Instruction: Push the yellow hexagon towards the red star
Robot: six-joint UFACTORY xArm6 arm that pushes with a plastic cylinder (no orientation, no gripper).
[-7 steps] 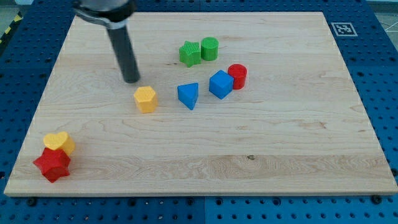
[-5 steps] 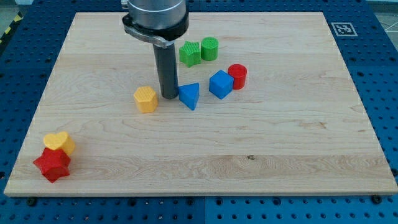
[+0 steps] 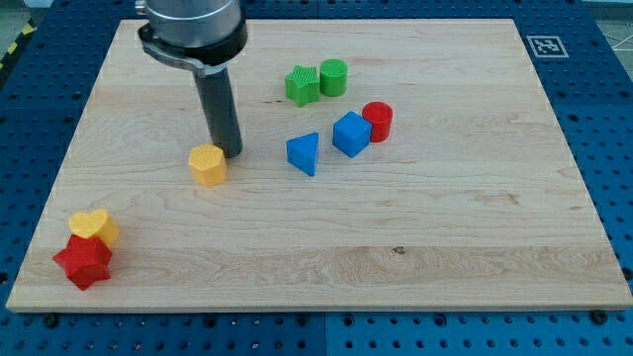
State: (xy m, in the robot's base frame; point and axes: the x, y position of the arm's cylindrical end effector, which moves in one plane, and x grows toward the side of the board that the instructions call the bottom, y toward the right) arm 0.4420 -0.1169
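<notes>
The yellow hexagon [image 3: 208, 165] lies left of the board's middle. My tip [image 3: 229, 152] is just to its upper right, touching or nearly touching it. The red star [image 3: 83, 262] sits at the bottom left corner of the board, with a yellow heart [image 3: 96, 226] pressed against its top. The hexagon is well up and to the right of the star.
A blue triangle [image 3: 303, 152], a blue cube [image 3: 350, 133] and a red cylinder [image 3: 377, 121] lie to the right of my tip. A green star [image 3: 302, 85] and a green cylinder [image 3: 333, 76] lie near the top. The wooden board [image 3: 445, 237] sits on a blue perforated table.
My tip swung from above the hexagon to its right, then back left against it. The yellow hexagon has slid left and slightly down, towards the red star.
</notes>
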